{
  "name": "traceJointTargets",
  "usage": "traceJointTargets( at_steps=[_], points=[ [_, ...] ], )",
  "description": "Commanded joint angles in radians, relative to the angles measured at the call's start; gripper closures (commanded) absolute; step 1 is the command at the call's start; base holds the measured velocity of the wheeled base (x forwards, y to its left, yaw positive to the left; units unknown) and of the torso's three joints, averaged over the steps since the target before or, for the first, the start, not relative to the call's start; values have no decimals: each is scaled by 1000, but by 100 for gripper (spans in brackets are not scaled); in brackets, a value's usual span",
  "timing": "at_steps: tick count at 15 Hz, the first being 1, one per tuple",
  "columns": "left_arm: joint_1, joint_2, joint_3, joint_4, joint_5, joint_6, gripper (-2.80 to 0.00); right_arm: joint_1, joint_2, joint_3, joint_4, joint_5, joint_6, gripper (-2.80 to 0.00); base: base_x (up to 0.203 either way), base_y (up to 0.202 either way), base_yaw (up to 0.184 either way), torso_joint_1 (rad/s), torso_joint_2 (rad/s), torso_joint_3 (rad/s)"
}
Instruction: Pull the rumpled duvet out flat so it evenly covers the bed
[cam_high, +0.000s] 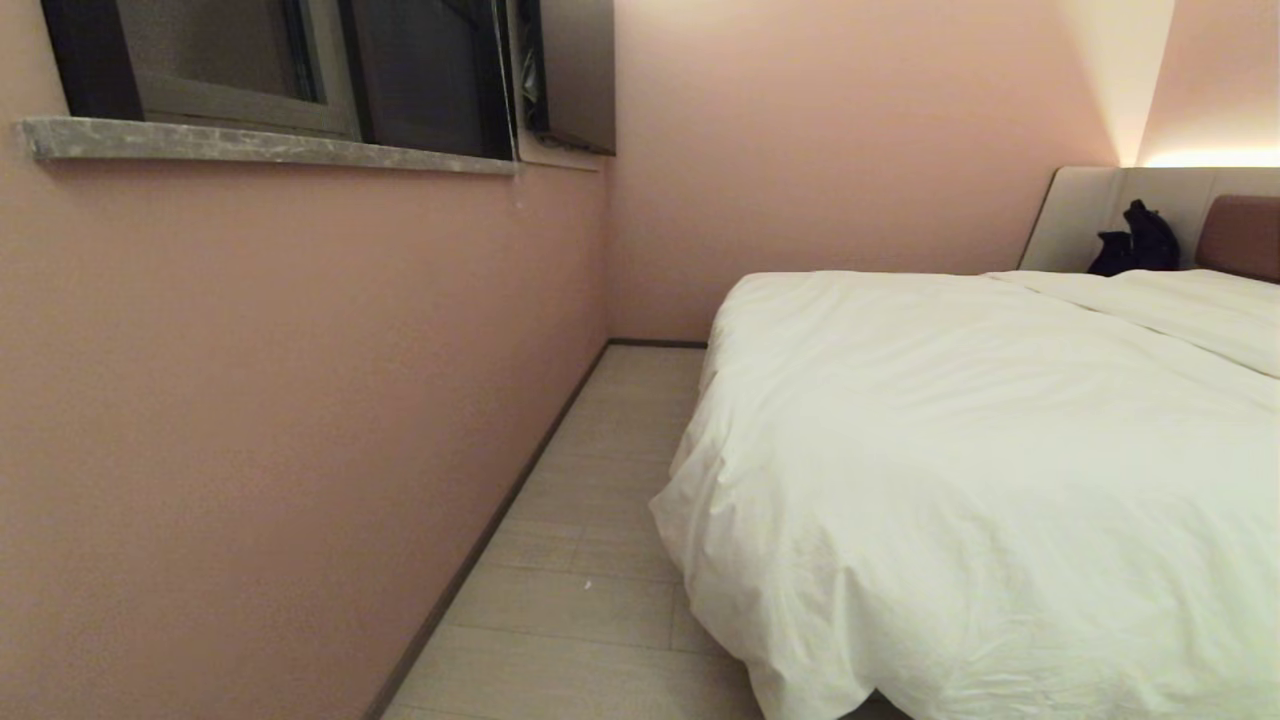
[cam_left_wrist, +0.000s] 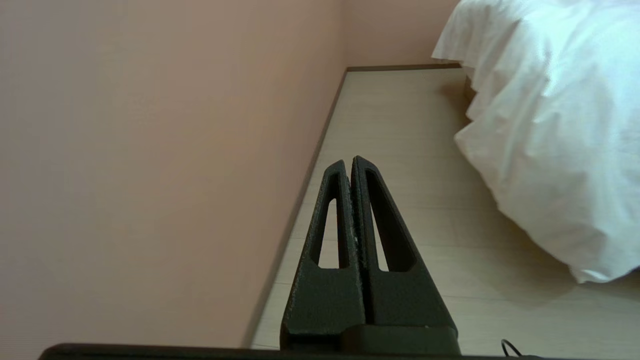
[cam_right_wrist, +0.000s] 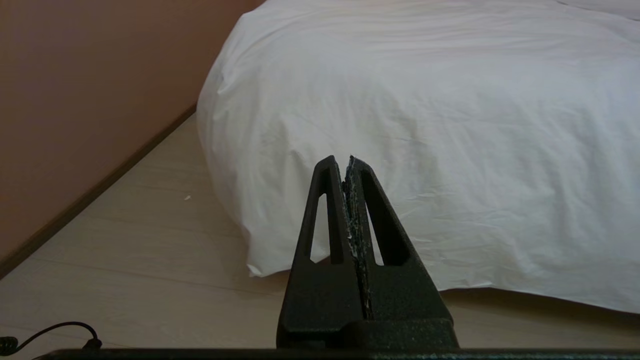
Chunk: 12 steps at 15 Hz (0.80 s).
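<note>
Both grippers were found pressed shut with nothing held between them. On the left gripper (cam_left_wrist: 351, 162), two tapered black fingers (cam_left_wrist: 334, 220) of rough, pebbled finish, each pierced by a long slot, were seen closed tip to tip above the pale plank floor (cam_left_wrist: 400, 125), near the foot of a matte pink wall (cam_left_wrist: 150, 150) and well apart from the bedding. On the right gripper (cam_right_wrist: 347, 161) the same wedge-shaped fingers were met along a seam flecked with white, and were pointed toward the near corner of the duvet (cam_right_wrist: 425, 125) without touching it.

Neither arm was caught by the head view. There, the duvet (cam_high: 980, 450) — thick, puffy, white, softly creased — was spread across the bed (cam_high: 1090, 210) and draped over its near corner, its hem hung close to the floor (cam_high: 600, 520) in loose rounded folds. A flatter folded band was laid across it toward the head end. Behind that, a smooth light grey panel surround and a brown padded headboard (cam_high: 1240, 238) were visible, with a dark, lumpy object (cam_high: 1135, 240) set against the panel — what it was could not be told. A grey stone-like window sill (cam_high: 260, 145) was projected from the wall (cam_high: 250, 400) under a dark-framed window (cam_high: 300, 60).
</note>
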Motion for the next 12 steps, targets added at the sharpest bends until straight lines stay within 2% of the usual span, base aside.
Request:
traceJointTargets(
  at_steps=[1,3,5,12],
  points=[
    [0,2,0,-1,0,2,0,0,0,0,0,0,-1,0,0,195,-3,2,-2,6],
    [0,2,0,1,0,2,0,0,0,1,0,0,-1,0,0,186,-3,4,3,2],
    [0,2,0,1,-2,1,0,0,0,0,0,0,-2,0,0,88,4,5,5,2],
    [0,2,0,2,0,8,0,0,0,0,0,0,-1,0,0,0,0,0,0,0]
  ],
)
